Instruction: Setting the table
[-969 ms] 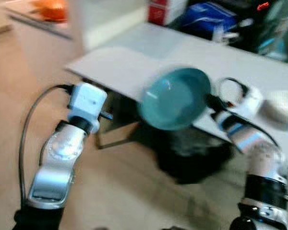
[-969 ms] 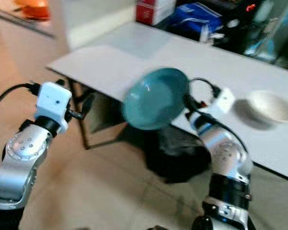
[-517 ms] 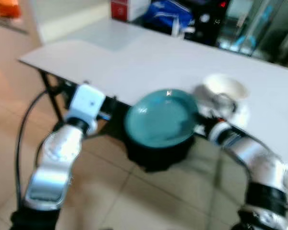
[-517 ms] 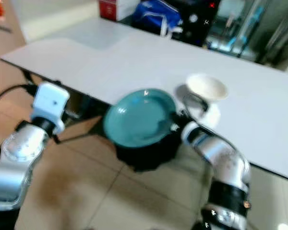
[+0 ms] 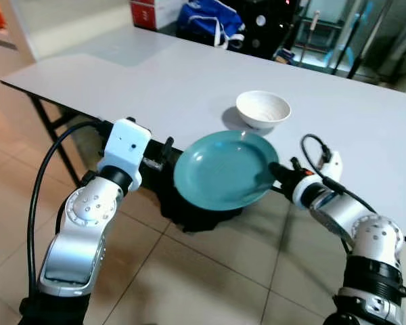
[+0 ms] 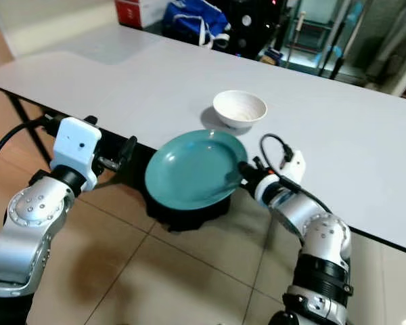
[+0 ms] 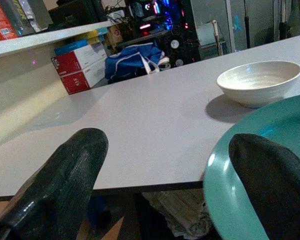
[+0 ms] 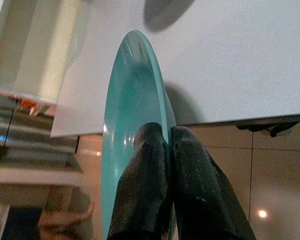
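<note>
A teal plate [image 5: 224, 170] hangs at the near edge of the long white table [image 5: 155, 81], partly over the tabletop and partly over the floor. My right gripper [image 5: 276, 173] is shut on the plate's right rim; the right wrist view shows both black fingers [image 8: 155, 165] pinching that rim [image 8: 135, 100]. A small white bowl [image 5: 262, 109] stands on the table just beyond the plate. My left gripper [image 5: 159, 154] is open to the left of the plate, close to the table edge, with its fingers [image 7: 65, 175] spread wide and nothing between them.
At the table's far end sit a red box [image 5: 149, 12] and a blue bag [image 5: 206, 20]. A dark bundle [image 5: 189, 210] lies on the tiled floor under the plate. Black table legs [image 5: 51, 122] stand at the left. Dark equipment [image 5: 271, 27] lines the far side.
The camera has swung and come closer to the table. The plate, still held by my right gripper, has levelled somewhat from its earlier tilt at the table edge.
</note>
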Available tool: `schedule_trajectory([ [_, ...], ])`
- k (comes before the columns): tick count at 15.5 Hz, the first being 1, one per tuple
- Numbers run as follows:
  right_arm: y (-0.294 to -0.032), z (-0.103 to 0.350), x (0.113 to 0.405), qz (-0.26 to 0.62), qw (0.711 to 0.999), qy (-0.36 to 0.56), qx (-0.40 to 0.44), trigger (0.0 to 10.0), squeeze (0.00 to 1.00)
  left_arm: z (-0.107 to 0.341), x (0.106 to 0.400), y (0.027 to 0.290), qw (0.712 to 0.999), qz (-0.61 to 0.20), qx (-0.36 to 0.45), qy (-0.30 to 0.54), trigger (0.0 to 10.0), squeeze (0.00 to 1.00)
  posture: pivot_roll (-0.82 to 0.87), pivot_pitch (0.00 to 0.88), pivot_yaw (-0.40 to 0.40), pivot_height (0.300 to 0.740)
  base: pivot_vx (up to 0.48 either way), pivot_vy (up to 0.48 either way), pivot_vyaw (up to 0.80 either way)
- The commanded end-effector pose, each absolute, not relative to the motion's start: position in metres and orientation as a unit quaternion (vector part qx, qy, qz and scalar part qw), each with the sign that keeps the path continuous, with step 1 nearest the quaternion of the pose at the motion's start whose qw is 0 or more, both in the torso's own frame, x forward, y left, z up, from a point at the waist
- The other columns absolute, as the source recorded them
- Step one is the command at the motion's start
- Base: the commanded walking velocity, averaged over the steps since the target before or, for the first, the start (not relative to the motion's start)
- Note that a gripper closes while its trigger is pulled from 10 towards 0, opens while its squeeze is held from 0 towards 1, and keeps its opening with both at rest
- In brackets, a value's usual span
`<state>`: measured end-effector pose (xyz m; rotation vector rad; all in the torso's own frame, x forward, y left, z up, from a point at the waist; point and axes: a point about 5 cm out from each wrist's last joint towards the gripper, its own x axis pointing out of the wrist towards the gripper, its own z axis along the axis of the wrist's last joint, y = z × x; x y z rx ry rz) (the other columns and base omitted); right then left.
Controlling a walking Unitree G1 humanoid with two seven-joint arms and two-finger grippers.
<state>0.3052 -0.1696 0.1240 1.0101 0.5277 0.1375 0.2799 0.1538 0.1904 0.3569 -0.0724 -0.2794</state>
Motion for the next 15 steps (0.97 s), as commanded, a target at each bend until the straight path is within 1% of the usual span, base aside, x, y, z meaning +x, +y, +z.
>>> schedule_trajectory([
  [1, -0.165, 0.138, 0.309, 0.092, 0.846, 0.233, 0.471, 10.0, 0.0, 0.193, 0.279, 0.152, 0.972, -0.145, 0.177, -0.042, 10.0, 0.0, 0.0, 0.0, -0.039, 0.74, 0.315, 0.0, 0.0],
  [4, -0.159, 0.138, 0.309, 0.101, 0.839, 0.241, 0.476, 10.0, 0.0, 0.195, 0.278, 0.153, 0.973, -0.147, 0.174, -0.041, 10.0, 0.0, 0.0, 0.0, -0.04, 0.74, 0.387, 0.0, -0.75],
  [12, -0.155, 0.136, 0.306, 0.12, 0.825, 0.253, 0.49, 10.0, 0.0, 0.196, 0.277, 0.154, 0.972, -0.152, 0.171, -0.042, 10.0, 0.0, 0.01, 0.0, -0.041, 0.74, 0.379, 0.0, 0.0],
  [15, -0.153, 0.132, 0.304, 0.125, 0.819, 0.267, 0.492, 10.0, 0.0, 0.194, 0.272, 0.154, 0.97, -0.175, 0.161, -0.04, 10.0, 0.0, 0.01, 0.0, -0.045, 0.74, 0.0, 0.0, 0.0],
])
